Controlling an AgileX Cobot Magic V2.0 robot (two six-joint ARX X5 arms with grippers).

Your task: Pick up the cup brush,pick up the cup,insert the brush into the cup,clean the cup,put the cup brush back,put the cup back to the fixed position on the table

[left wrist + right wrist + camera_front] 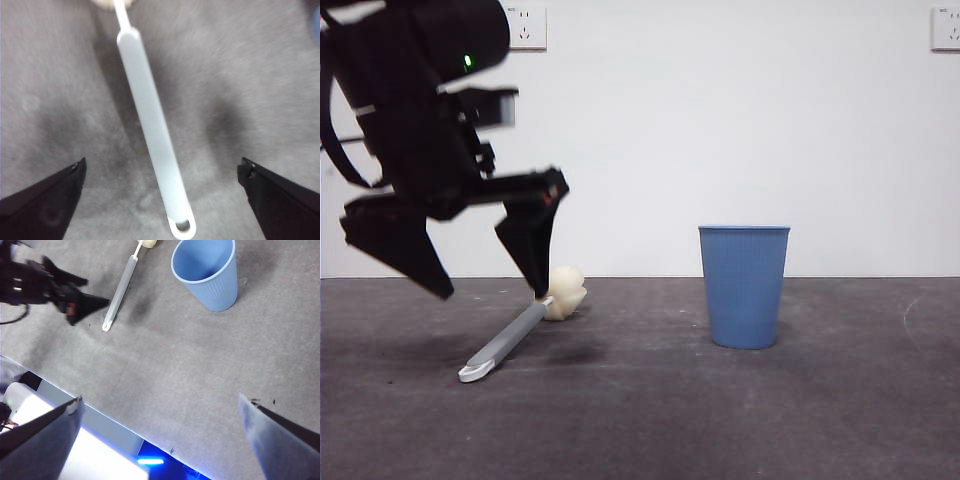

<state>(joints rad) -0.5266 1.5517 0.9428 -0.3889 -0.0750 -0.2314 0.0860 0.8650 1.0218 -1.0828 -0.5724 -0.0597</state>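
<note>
left gripper (pixel 490 295) hangs just above the table (pixel 720 420) with its black jaws spread wide and nothing in them. the cup brush (pixel 510 340) lies flat on the table right under it, between the two jaws but not touching them. the blue cup (pixel 744 285) stands upright well off to the side, and nothing shows inside it. right gripper (pixel 160 410) waits off toward the near side, open and holding nothing.

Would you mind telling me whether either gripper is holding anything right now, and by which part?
Nothing is held. The left gripper hangs open over the cup brush, which lies on the table; the right gripper is open too.
</note>
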